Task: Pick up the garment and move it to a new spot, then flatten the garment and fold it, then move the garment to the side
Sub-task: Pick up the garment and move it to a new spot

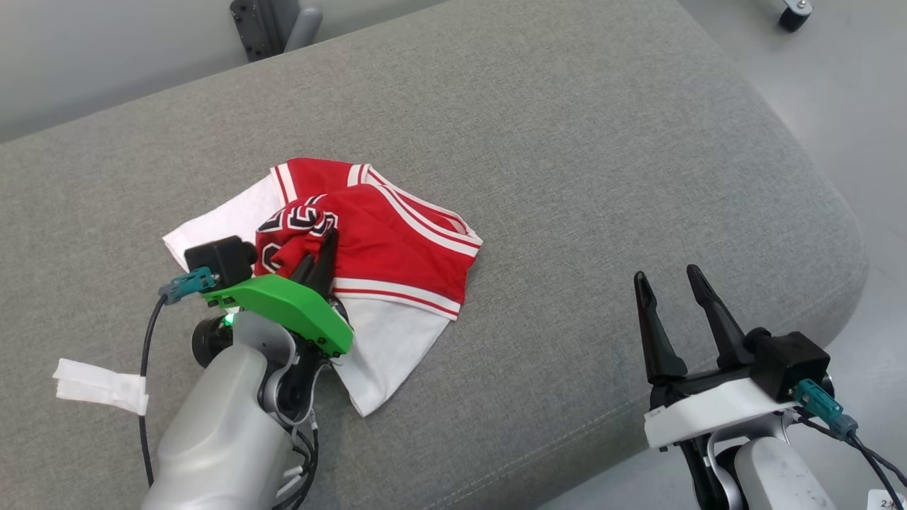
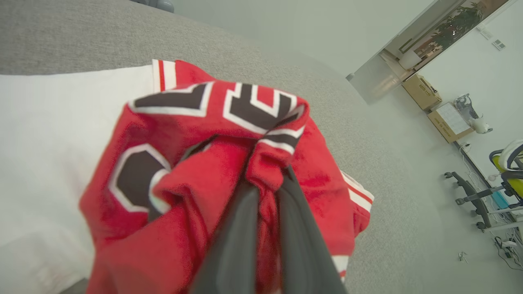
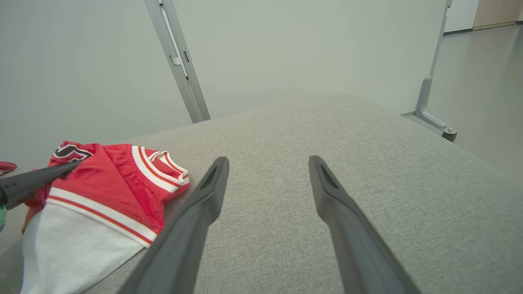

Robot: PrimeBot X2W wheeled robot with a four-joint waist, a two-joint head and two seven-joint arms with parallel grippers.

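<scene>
Left gripper (image 1: 322,248) pinches the bunched red-and-white garment (image 1: 404,244) near grey cushion's (image 1: 567,142) middle; right gripper (image 1: 666,273) spread wide, empty, near front-right corner.

Head camera above cushion (image 1: 567,142), wrist cameras low, all sharing garment (image 1: 397,241)

**An office-like test room**

Under and ahead of the right gripper (image 3: 265,161) spreads a broad grey fabric-upholstered bench (image 3: 367,171). Beyond it stand plain pale partition panels (image 3: 306,49) joined by a grey metal post (image 3: 179,61). Far to the right of the left gripper (image 2: 267,179), on a smooth pale grey floor (image 2: 408,228), are brown cardboard boxes (image 2: 421,90), a black wheeled office-chair base (image 2: 476,204), loose cables (image 2: 504,245) and a leafy green plant (image 2: 453,24).
</scene>
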